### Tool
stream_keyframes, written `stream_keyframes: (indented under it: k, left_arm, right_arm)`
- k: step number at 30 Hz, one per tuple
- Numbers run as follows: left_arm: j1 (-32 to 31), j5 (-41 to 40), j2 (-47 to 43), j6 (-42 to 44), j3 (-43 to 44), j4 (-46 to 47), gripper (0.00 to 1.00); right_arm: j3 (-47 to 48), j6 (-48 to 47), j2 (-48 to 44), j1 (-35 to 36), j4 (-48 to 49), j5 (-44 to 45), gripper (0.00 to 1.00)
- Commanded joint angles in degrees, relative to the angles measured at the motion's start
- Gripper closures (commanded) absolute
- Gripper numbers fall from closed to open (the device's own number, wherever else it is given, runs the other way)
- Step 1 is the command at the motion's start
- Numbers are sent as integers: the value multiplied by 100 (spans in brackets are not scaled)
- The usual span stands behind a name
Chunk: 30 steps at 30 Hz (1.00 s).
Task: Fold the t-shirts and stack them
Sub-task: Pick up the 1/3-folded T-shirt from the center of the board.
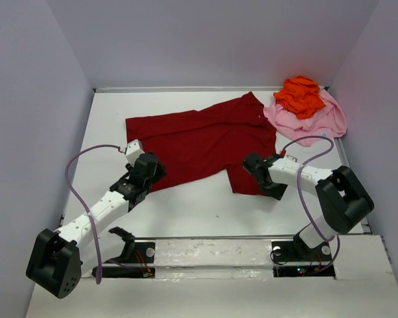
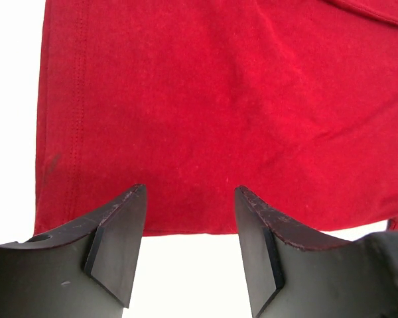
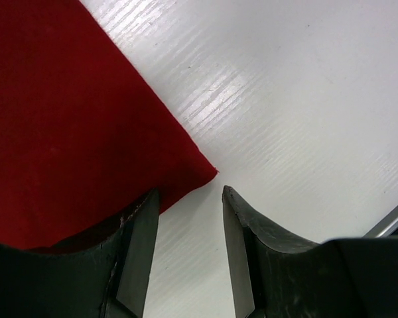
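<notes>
Along the hem of the red shirt [image 1: 199, 142], left gripper [image 2: 190, 192] and right gripper [image 3: 190, 193] sit fingers apart; the right, off-centre, may miss the corner.

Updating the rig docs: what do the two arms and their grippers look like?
The left arm and right arm both have white links, black joint housings and chunky black shoulder blocks. A purple-grey cable loops outside each. The left gripper and right gripper have black wedge-shaped fingers with scuffed edges.

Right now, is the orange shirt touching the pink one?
Touching. The top view shows the crumpled orange shirt lying directly on the pink shirt in the far right corner.
</notes>
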Motion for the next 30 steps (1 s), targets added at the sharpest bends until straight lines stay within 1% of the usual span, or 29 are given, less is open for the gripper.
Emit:
stream_keyframes:
  k: [1,9,17,19,20,21,22,26,30]
  left_arm:
    - [-25,-47,-264,-72,-209,143,35]
    - [-25,-29,-318,-63,-209,126,35]
    - [-25,15,-388,-45,-209,143,35]
    - [-34,15,-414,-37,-209,152,35]
    - [-34,24,-423,-37,-209,161,35]
    - [-25,24,-441,-19,-201,161,35]
    - [-34,32,-441,-10,-209,161,35]
    - [-25,50,-441,7,-209,170,35]
    - [-34,111,-406,25,-227,187,35]
  right_arm:
    - [290,206,126,11,-170,393,52]
    - [343,56,390,11,-38,271,52]
    - [194,-128,628,11,163,-107,54]
    - [106,-164,558,11,234,-213,56]
    - [53,-181,514,11,269,-248,58]
    - [-17,-303,348,11,478,-361,65]
    - [-96,-330,242,11,558,-414,67]
    - [-588,-427,-355,11,1033,-652,69]
    - [-904,-489,-787,11,1253,-766,69]
